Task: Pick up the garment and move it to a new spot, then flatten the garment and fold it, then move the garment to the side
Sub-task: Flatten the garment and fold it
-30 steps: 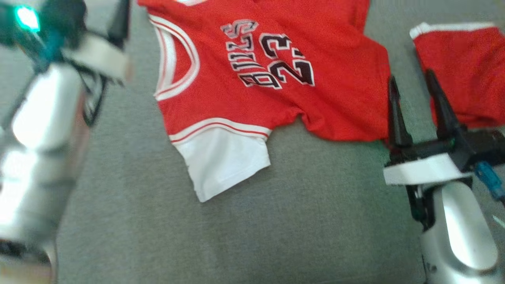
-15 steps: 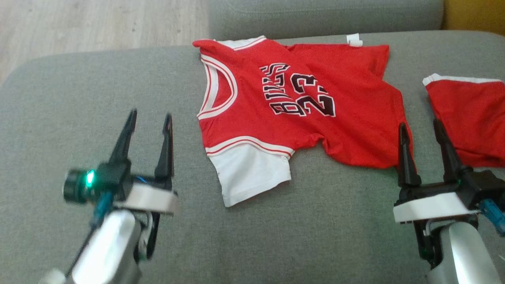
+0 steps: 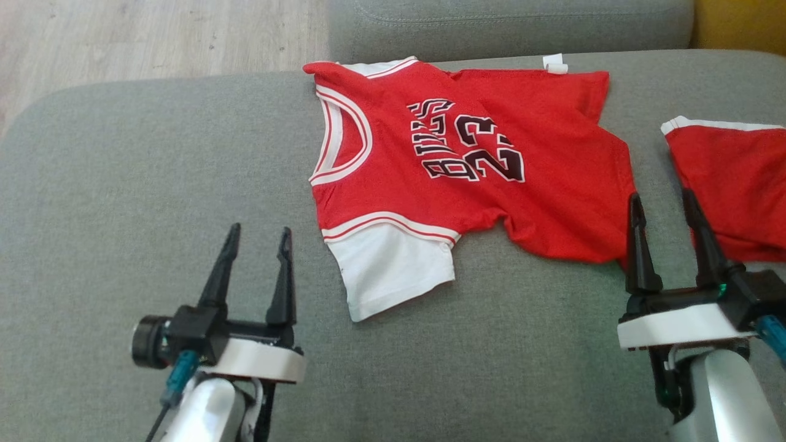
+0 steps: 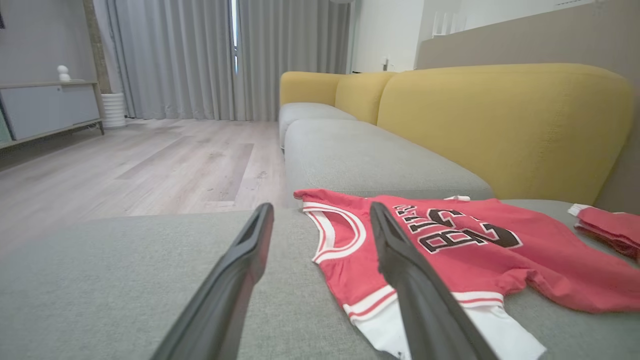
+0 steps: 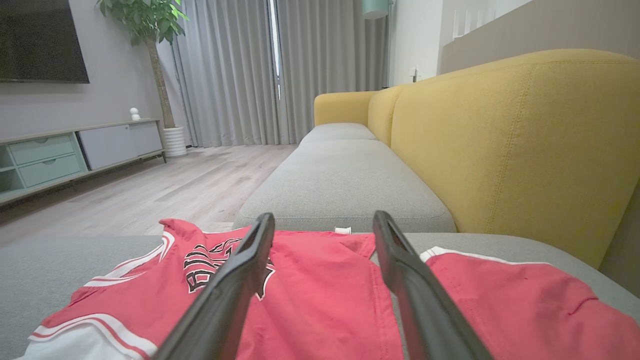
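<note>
- Garment [image 3: 399, 196]: red jersey with the black "23" print face up, lying on the grey sofa seat [image 3: 123, 184] in the middle of the head view. Nothing grips it.
- Far left: wooden floor [image 3: 153, 37] beyond the seat's edge.
- Left gripper [image 3: 259, 230]: lower left in the head view, fingers spread apart and empty. It is over bare seat fabric, near the garment's neck end but clear of it.
- Left wrist view: the neckline shows between the two fingers, and the right finger covers part of the chest and sleeve.
- Neck opening [image 3: 341, 138]: white-trimmed and pointing left, with the hem to the right, so the jersey lies sideways to the robot.
- White sleeve [image 3: 393, 276]: sticks out toward the robot, right of the left gripper and apart from it.
- Fabric is mostly flat. It is bunched at the underarm just right of the sleeve, and folded over along the far edge by a small white label [image 3: 554, 63].
- Right gripper [image 3: 661, 194]: lower right, fingers spread apart and empty. Its left fingertip overlaps the hem corner in the head view; I cannot tell whether it touches or hovers.
- Right wrist view: the hem end lies below and between the fingers.
- Second red piece [image 3: 731, 184]: has a white band and sits right of the right gripper. A strip of grey seat separates it from the garment, and it runs off the right edge.
- Yellow backrest [image 3: 737, 24]: top right corner.
</note>
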Controlling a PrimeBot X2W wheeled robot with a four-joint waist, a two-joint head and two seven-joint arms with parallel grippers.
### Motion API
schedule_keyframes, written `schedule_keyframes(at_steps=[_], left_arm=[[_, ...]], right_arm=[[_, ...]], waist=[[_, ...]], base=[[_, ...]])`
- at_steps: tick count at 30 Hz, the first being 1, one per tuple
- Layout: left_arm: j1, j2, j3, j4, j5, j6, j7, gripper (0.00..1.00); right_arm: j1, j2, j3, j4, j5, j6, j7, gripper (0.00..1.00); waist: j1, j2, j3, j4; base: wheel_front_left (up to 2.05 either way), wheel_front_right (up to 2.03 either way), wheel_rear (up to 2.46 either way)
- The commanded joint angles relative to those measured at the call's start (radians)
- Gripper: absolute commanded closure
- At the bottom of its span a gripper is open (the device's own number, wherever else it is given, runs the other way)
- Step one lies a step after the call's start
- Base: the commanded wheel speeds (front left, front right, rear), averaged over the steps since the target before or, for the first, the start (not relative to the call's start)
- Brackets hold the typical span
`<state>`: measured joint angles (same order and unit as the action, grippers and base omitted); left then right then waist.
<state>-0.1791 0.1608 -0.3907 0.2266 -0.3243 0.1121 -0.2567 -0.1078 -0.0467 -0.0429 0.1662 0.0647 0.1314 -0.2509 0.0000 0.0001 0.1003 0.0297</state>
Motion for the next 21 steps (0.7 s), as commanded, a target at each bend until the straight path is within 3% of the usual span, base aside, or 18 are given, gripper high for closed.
schedule_keyframes(at_steps=[1, 7, 15, 21], left_arm=[[-0.037, -0.008, 0.022, -0.010, 0.005, -0.012, -0.005, 0.00], [-0.045, -0.033, -0.011, 0.070, -0.003, -0.037, 0.006, 0.00], [-0.052, -0.053, -0.081, 0.155, -0.022, -0.082, 0.116, 0.00], [-0.060, -0.061, -0.101, 0.197, -0.031, -0.084, 0.161, 0.00]], right_arm=[[-0.017, -0.004, 0.023, -0.038, 0.005, -0.001, -0.011, 0.00], [-0.018, -0.004, 0.038, -0.036, 0.011, -0.001, -0.011, 0.00], [-0.025, -0.004, 0.048, -0.028, 0.016, -0.001, -0.011, 0.00], [-0.029, -0.004, 0.058, -0.021, 0.018, -0.001, -0.011, 0.00]], waist=[[0.0000, -0.0001, 0.001, -0.003], [0.0000, -0.0001, 0.005, -0.018], [0.0000, -0.0001, 0.017, -0.042], [0.0000, -0.0001, 0.027, -0.060]], base=[[0.00, 0.00, 0.00], [0.00, 0.00, 0.00], [0.00, 0.00, 0.00], [0.00, 0.00, 0.00]])
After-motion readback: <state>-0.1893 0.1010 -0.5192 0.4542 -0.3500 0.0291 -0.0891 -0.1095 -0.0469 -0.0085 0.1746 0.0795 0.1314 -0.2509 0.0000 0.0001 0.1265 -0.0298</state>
